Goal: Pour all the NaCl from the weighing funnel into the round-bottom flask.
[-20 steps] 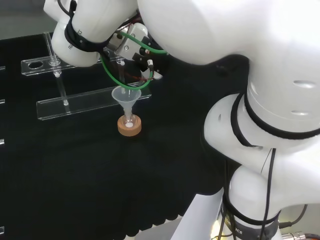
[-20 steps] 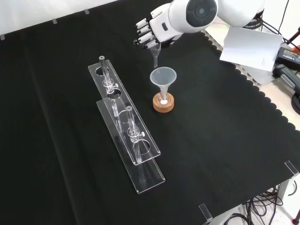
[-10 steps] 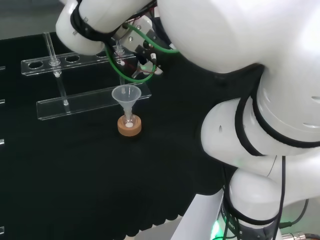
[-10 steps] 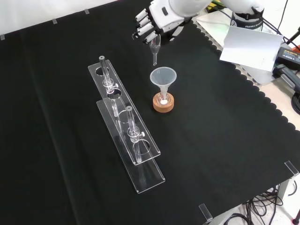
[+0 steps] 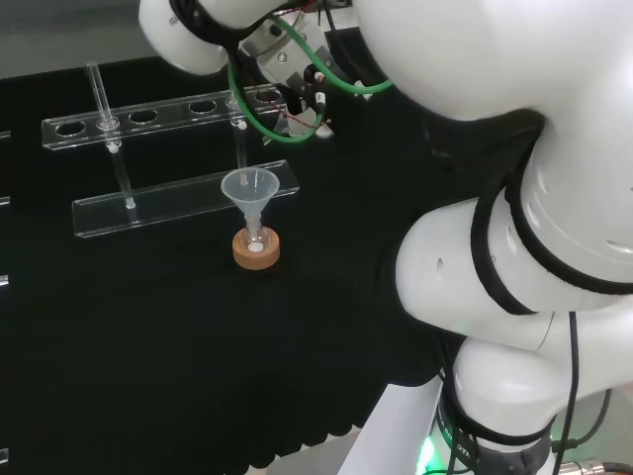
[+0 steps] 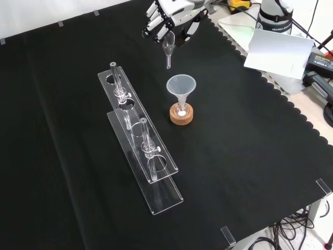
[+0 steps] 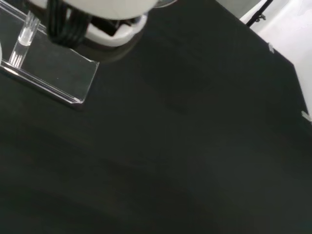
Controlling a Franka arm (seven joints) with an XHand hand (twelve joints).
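Cloth [image 6: 250, 172] first, black and bare at the front view's near edge. Next up the picture comes a clear plastic rack [image 6: 139, 151] in two tiers, with two upright posts, running away toward the view's upper left. Just to its right sits the cork ring [image 6: 181, 114], and on it the round-bottom flask [image 6: 181, 110], hard to make out, with a little white powder [image 6: 181, 111] showing at its bottom. A clear funnel [image 6: 181, 86] stands in the flask's neck, mouth up. Above and farther off, at the view's top, the hand [image 6: 169, 11] hangs over the cloth with its fingers curled around the weighing funnel [image 6: 168, 48]; the funnel's thin stem points down, ending well clear of the clear funnel's rim and a little to its left. In the head view the cork ring [image 5: 256, 247] and clear funnel [image 5: 249, 190] stand in front of the rack [image 5: 183, 203]. In the wrist view, a corner of the rack [image 7: 53, 78] lies on the cloth.
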